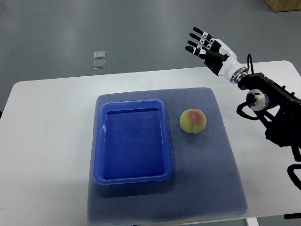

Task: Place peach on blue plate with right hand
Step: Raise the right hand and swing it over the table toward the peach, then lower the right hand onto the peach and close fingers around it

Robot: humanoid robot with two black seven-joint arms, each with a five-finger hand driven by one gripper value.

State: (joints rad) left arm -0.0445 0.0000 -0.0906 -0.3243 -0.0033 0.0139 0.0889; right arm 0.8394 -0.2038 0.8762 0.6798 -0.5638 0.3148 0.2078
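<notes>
Top view is looking steeply down on a white table (pixel 42 141) with rounded corners, which is filling most of the picture and standing on a grey, smooth floor (pixel 141 33) that is catching soft reflections of light. A grey-blue textured mat (pixel 211 179) is lying across the middle of the table, reaching close to its near edge. On the left half of the mat a blue plate (pixel 99 141), really a shallow rectangular tray with a raised rim, is sitting flat with nothing in it. The peach (pixel 193 121) is resting on the mat just beside the plate's right rim, apart from it, yellow-green with a pink blush and its cleft showing.

The right hand (pixel 207 49) is hanging well beyond the peach, over the table's far edge and the floor behind it, touching nothing. Its black-and-white fingers (pixel 196 41) are stretching out straight and slightly spread, pointing toward the upper left, and gripping nothing. The white wrist is joining a black arm (pixel 273 108) with exposed joints and cables, which is coming in from the right edge over the table's right side.

On the floor beyond the table, two small clear square pieces (pixel 99 60) are lying one behind the other. A corner of a brown box (pixel 284 4) is showing at the top right.
</notes>
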